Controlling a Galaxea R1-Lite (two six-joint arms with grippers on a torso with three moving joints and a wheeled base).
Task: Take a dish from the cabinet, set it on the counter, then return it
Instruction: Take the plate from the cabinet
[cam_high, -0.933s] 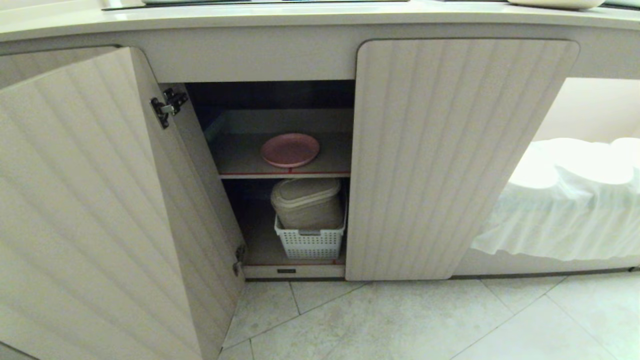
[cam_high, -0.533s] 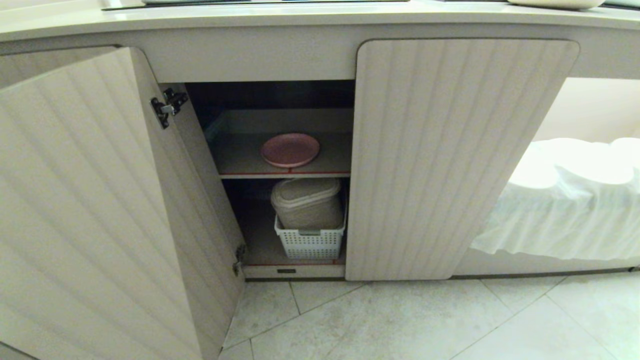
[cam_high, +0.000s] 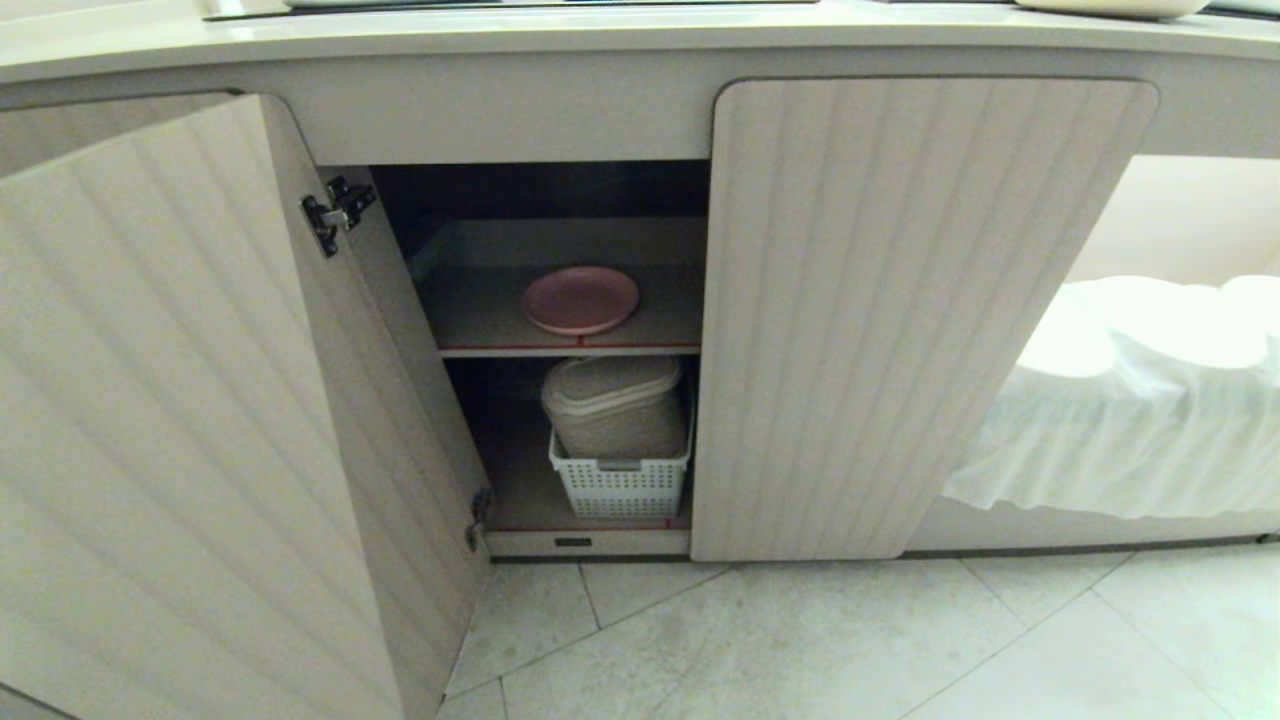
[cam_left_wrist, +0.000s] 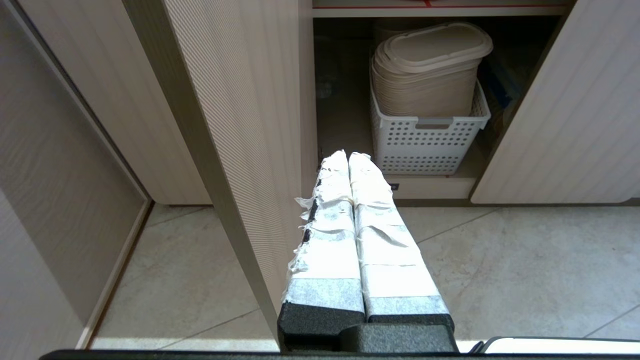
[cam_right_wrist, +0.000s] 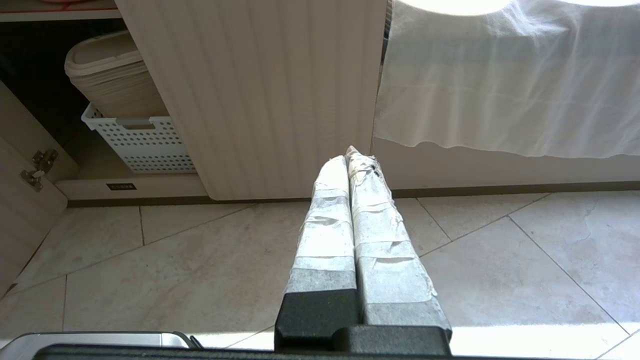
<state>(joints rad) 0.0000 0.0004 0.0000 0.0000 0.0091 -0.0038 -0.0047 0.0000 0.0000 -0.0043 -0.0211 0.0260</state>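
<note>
Tape-wrapped left tool (cam_left_wrist: 349, 156), fingers together

Large pale stone floor tiles (cam_high: 820, 640) with thin grout lines running diagonally fill the bottom of the frame. At the right, a white cloth (cam_high: 1130, 400) hangs in soft folds over a low ledge, brightly lit from above, with a cream wall (cam_high: 1190, 215) behind it.

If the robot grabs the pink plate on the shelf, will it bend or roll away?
Probably not. The pink plate looks matte and rigid, likely light plastic, so it should stay stiff. It lies flat on the upper shelf, so rolling seems unlikely; its shallow rim may be hard to pinch.
</note>
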